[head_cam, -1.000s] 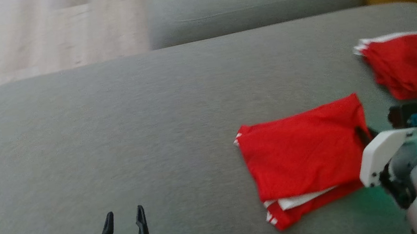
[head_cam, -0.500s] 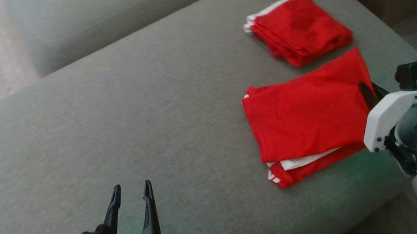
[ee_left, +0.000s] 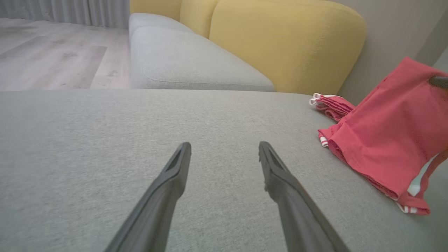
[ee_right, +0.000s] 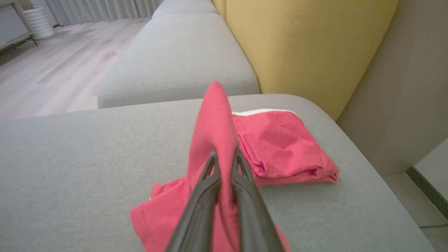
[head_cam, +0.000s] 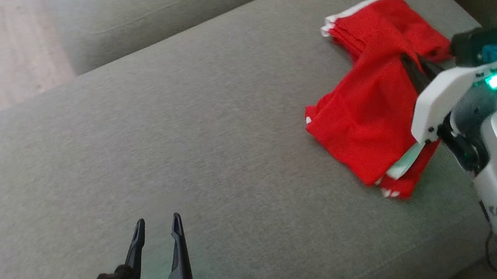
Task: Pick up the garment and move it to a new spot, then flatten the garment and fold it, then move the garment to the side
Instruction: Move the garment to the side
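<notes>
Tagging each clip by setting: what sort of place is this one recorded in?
Most likely a living room, or a home-style mock-up: a grey sofa seat with yellow back cushions, a pale wood-look floor and long curtains beyond it.

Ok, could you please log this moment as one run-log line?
right gripper: shut on garment, edge raised | left gripper: open, empty | folded stack: beside garment

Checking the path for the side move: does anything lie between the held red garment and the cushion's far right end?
Yes. A folded red pile lies on that end of the cushion, just beyond the garment pinched in the right gripper.
</notes>
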`<state>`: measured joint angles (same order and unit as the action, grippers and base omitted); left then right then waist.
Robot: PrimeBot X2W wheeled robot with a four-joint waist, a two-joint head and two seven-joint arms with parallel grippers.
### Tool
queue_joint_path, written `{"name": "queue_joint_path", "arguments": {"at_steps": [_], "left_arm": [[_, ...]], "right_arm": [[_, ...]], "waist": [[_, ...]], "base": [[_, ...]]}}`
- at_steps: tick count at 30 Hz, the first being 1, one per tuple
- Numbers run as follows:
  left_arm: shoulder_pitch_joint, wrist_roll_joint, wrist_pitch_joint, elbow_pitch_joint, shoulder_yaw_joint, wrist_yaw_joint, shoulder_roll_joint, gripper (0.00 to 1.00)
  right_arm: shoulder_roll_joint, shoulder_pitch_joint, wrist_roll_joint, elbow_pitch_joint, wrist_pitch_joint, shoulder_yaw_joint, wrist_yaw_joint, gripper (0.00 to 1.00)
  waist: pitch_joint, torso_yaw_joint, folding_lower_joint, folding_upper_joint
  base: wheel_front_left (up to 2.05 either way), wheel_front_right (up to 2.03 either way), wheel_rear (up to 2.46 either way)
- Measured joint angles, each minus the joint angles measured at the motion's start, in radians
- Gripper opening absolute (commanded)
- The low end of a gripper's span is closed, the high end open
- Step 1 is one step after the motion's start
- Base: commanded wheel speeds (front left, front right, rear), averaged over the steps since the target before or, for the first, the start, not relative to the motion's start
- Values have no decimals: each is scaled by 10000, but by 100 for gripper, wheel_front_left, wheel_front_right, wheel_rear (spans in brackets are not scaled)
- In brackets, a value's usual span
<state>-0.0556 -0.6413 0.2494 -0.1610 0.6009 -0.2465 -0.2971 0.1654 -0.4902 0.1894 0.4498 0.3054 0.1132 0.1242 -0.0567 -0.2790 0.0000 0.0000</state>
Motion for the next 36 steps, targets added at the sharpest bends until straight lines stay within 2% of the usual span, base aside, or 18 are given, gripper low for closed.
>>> {"name": "queue_joint_path", "arguments": {"at_steps": [4, 10, 16, 28, 36], "left_arm": [[42, 0, 0, -25, -52, 6, 52, 100], [73, 84, 0, -38, -107, 21, 79, 100], [80, 104, 0, -35, -125, 96, 75, 100], [-196, 351, -15, 194, -119, 98, 2, 100], [-652, 460, -201, 454, -96, 90, -142, 100]], "right_arm": [[-19, -518, 100, 130, 142, -31, 0, 0], [-15, -1505, 153, 897, 247, -658, 0, 0], [104, -2249, -228, 1691, 247, -1283, 0, 0], [1605, -3265, -1057, 2915, 188, -2286, 0, 0], [2084, -4066, -1783, 3486, -263, -3668, 0, 0]], "waist": [[155, 507, 0, 0], [221, 1239, -1, 0], [2, 1665, 0, 0], [-907, 2182, 0, 0], [-1580, 2397, 1, 0]], "base": [[0, 0, 0], [0, 0, 0], [0, 0, 0], [0, 0, 0], [0, 0, 0]]}}
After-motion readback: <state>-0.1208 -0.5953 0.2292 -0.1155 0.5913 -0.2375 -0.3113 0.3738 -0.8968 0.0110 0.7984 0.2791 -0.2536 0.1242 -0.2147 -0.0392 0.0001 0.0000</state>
